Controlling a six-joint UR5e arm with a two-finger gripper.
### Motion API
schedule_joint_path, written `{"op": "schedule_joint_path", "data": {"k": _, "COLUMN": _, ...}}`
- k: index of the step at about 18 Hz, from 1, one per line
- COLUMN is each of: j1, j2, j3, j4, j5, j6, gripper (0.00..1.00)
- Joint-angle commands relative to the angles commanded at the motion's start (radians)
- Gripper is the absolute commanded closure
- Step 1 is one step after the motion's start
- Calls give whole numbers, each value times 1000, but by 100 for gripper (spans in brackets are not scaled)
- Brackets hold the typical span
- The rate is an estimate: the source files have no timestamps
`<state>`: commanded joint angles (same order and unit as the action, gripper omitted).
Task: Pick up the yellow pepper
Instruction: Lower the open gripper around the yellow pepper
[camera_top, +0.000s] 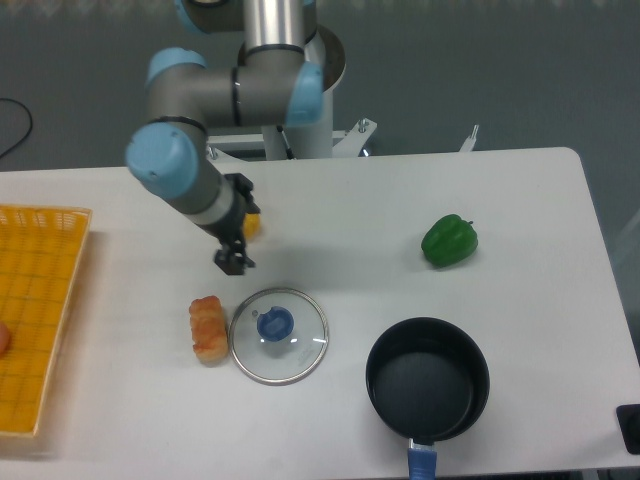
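My claw (231, 262) hangs low over the white counter (520, 200), its dark tips just in front of the yellow pepper (252, 226). Whether the tips are apart or together I cannot tell at this size, but they hold nothing. My wrist covers most of the pepper, leaving only a sliver of glossy yellow-orange on the wrist's right side, in the left-centre of the counter toward the far edge.

I judge the pepper to be light, hollow and fairly stiff, with a waxy, slippery skin. A hold across 2 opposite lobes at its widest part should seat better than pinching a rounded end, with modest squeeze so it does not squirt out.

The counter is flat, smooth and offers little grip, so the pepper could slide or roll if nudged. Nearby lie a bread roll (208, 329) and a glass lid (279, 335). A black pot (428, 388) and a green pepper (449, 240) sit well to the right, and a yellow tray (45, 270) is at the left edge.
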<state>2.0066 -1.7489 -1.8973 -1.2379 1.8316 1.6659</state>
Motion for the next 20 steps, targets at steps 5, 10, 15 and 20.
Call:
{"op": "schedule_joint_path", "data": {"k": 5, "j1": -37, "j2": 28, "j3": -118, "j4": 38, "j5": 51, "j6": -20, "gripper": 0}}
{"op": "schedule_joint_path", "data": {"k": 10, "j1": -54, "j2": 22, "j3": -206, "j4": 186, "j5": 58, "j6": -35, "gripper": 0}}
{"op": "schedule_joint_path", "data": {"k": 15, "j1": -55, "j2": 20, "j3": -207, "j4": 187, "j5": 58, "j6": -52, "gripper": 0}}
{"op": "schedule_joint_path", "data": {"k": 20, "j1": -55, "j2": 3, "j3": -221, "j4": 201, "j5": 81, "j6": -54, "gripper": 1}}
